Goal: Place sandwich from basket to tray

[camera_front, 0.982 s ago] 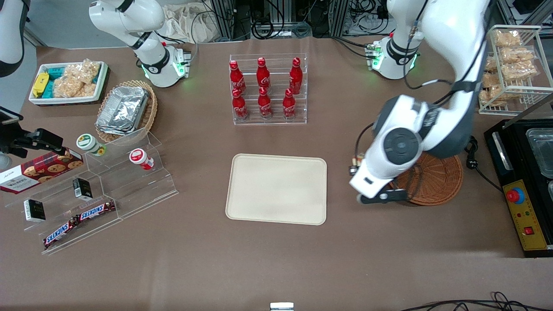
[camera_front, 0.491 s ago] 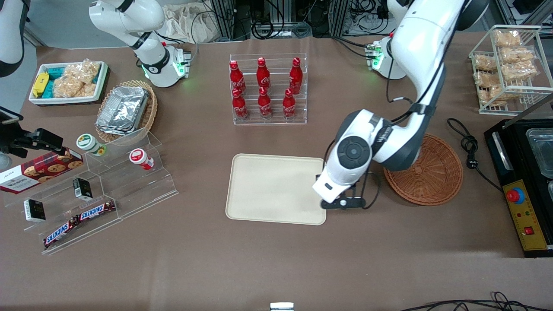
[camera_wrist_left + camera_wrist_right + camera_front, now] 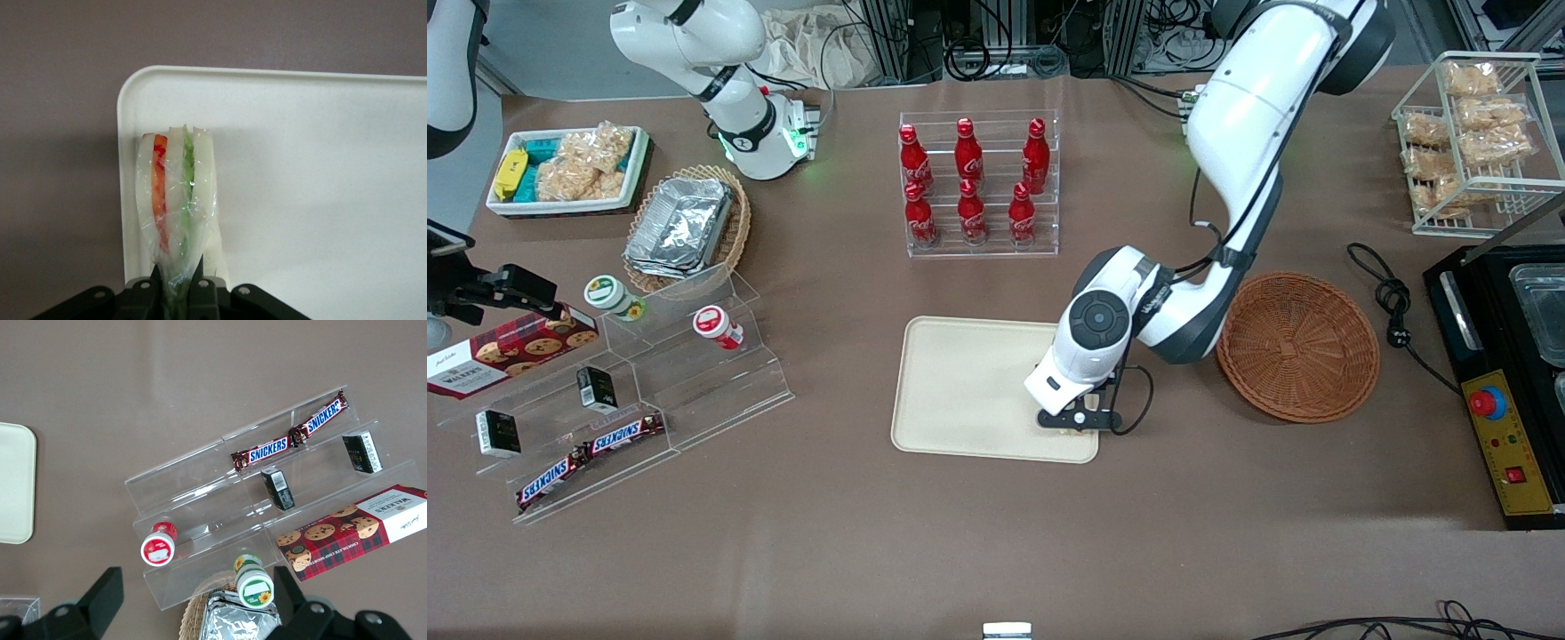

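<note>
A brown table [image 3: 996, 533] carries everything. Near its middle lies the tray [image 3: 960, 391], and beside it, toward the working arm's end, the basket [image 3: 1298, 347] — the two are apart. Farther from the front camera than the tray stands a bottle rack [image 3: 978, 182]. Toward the parked arm's end are a clear stepped shelf [image 3: 631, 400], a tan basket [image 3: 689, 227] and a white bin [image 3: 569, 169]. The gripper [image 3: 1076, 418] hangs over the tray — holding the sandwich [image 3: 175, 200].
</note>
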Action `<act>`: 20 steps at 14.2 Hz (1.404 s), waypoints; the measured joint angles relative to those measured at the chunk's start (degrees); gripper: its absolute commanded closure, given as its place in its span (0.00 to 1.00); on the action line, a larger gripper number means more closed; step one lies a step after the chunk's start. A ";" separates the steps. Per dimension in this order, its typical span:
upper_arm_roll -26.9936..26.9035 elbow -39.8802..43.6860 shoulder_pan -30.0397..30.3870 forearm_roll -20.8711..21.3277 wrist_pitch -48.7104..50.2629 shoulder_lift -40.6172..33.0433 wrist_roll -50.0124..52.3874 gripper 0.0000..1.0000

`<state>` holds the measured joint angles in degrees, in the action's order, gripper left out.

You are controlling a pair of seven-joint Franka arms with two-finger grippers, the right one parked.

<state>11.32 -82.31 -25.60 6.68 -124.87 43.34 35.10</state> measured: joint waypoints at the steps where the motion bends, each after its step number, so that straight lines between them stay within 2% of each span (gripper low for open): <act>1: -0.02 0.00 0.01 0.00 -0.06 0.32 0.00 0.58; 2: -0.05 -0.03 0.01 0.00 -0.04 0.49 0.00 0.25; 3: -0.05 -0.11 0.01 0.00 -0.03 0.60 0.00 0.01; 8: -0.14 0.03 0.31 0.00 1.11 0.33 0.16 0.01; 14: -0.91 5.40 1.10 0.11 14.99 -5.07 0.15 0.01; 17: -1.06 8.40 4.73 0.11 21.24 -9.22 -0.75 0.01; 20: -1.07 9.14 9.38 0.08 30.00 -15.25 -6.10 0.01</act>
<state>10.25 -73.17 -16.22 6.76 -94.87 28.08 29.00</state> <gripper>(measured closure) 0.009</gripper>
